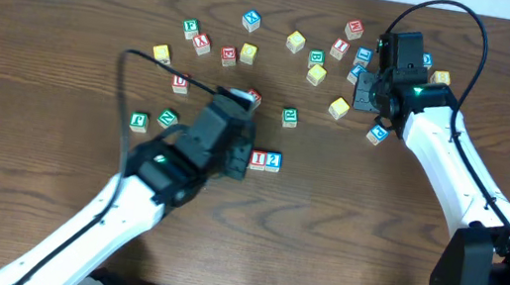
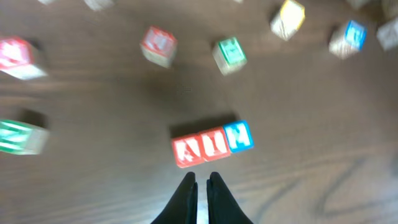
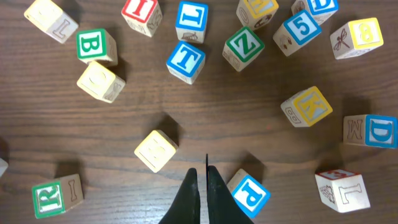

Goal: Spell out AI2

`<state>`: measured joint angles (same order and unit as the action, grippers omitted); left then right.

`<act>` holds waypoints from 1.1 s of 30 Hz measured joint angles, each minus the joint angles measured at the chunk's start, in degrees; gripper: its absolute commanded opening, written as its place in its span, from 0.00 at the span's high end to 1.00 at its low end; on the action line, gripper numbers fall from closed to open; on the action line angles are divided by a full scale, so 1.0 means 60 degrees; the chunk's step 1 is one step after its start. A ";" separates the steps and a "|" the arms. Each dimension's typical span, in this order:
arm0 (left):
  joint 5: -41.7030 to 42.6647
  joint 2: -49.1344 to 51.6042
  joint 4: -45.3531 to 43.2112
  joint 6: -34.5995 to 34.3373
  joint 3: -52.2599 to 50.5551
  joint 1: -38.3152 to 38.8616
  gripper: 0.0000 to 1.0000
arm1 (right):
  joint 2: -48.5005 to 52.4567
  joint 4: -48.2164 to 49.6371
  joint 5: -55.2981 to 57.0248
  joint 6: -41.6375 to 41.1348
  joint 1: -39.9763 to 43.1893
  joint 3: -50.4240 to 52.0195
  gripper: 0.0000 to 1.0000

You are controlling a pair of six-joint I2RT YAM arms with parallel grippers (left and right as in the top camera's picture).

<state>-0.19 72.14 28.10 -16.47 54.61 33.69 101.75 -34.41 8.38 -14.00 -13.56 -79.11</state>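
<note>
Wooden blocks (image 2: pixel 214 145) look light, stiff and smooth; best pinched across opposite flat faces. Left claw (image 2: pixel 202 178) and right claw (image 3: pixel 201 172) are pinched together, empty.

Motion blur smeared the left wrist view; letters on the row of 3 blocks (image 2: pixel 213 145) were unreadable. Overhead, the left arm (image 1: pixel 197 144) hid that row's left end.

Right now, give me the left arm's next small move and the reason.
Probably draw the left claw straight back, away from the row of blocks. Two red and one blue already sit touching well below its closed, empty tips.
</note>
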 measured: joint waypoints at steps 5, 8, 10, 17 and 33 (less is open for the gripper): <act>-0.0251 -0.0557 -0.0007 0.0142 0.0000 -0.0798 0.06 | -0.0255 -0.0015 0.0000 0.0160 0.0000 0.0000 0.58; -0.0291 -0.0572 -0.0047 0.0157 0.0000 -0.1253 0.05 | -0.0860 -0.0018 0.0004 0.0364 0.0000 0.0000 0.08; -0.0324 -0.0572 -0.0200 0.0182 0.0000 -0.1464 0.05 | -0.1351 -0.0058 0.0000 0.0495 0.0000 0.0000 0.01; -0.0357 -0.0572 -0.0929 0.0211 0.0000 -0.1716 0.05 | -0.2871 -0.0532 0.0015 0.0699 0.0000 -0.0011 0.01; -0.0357 -0.0576 -0.1195 0.0211 0.0000 -0.1716 0.04 | -0.3319 -0.0936 0.0015 0.0707 0.0000 -0.0015 0.01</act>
<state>-2.33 68.69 20.93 -15.20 54.61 23.40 81.84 -40.03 8.47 -9.76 -13.56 -79.20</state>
